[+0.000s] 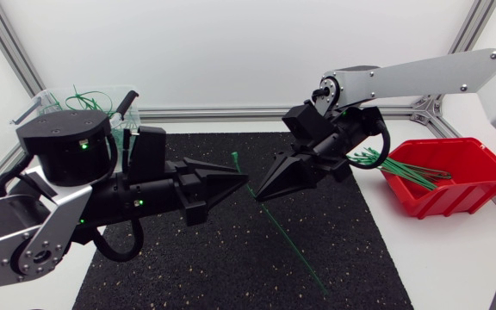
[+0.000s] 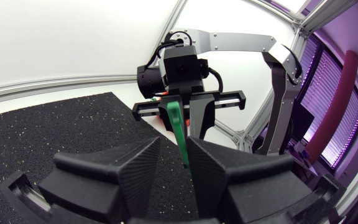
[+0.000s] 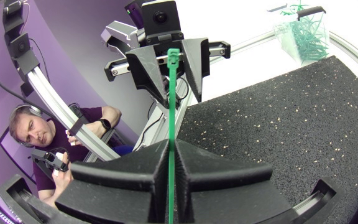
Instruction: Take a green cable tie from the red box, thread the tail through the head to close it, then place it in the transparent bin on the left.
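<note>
My right gripper (image 1: 263, 193) is pinched tight on the green cable tie (image 1: 282, 226), and its top end sits between the spread-apart fingers of my left gripper (image 1: 243, 178).

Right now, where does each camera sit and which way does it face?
Head view: above the table, looking down on left gripper and right gripper.
Left wrist view: on the left arm, looking over its own fingers at the right gripper.
Right wrist view: on the right arm, facing the left gripper.
All share the green cable tie.
</note>
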Available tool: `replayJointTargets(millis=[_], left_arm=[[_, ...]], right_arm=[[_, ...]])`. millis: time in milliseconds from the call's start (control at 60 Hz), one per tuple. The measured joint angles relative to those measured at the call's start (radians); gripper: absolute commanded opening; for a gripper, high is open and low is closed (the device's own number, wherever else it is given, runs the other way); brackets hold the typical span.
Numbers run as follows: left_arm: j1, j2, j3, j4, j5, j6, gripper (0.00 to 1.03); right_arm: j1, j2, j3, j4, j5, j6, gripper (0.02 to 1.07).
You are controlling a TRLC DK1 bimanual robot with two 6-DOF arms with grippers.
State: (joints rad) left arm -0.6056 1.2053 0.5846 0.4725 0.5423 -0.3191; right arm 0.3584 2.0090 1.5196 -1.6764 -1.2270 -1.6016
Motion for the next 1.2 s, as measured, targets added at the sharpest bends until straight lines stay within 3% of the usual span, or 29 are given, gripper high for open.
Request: replayJointTargets(millis=[1200], left_arm=[[-0.019,-0.018,0.0,-0.009,0.003,-0.015,0.15]], right_arm=[[-0.007,0.016,0.0,0.0,-0.011,-0.002,0.1]])
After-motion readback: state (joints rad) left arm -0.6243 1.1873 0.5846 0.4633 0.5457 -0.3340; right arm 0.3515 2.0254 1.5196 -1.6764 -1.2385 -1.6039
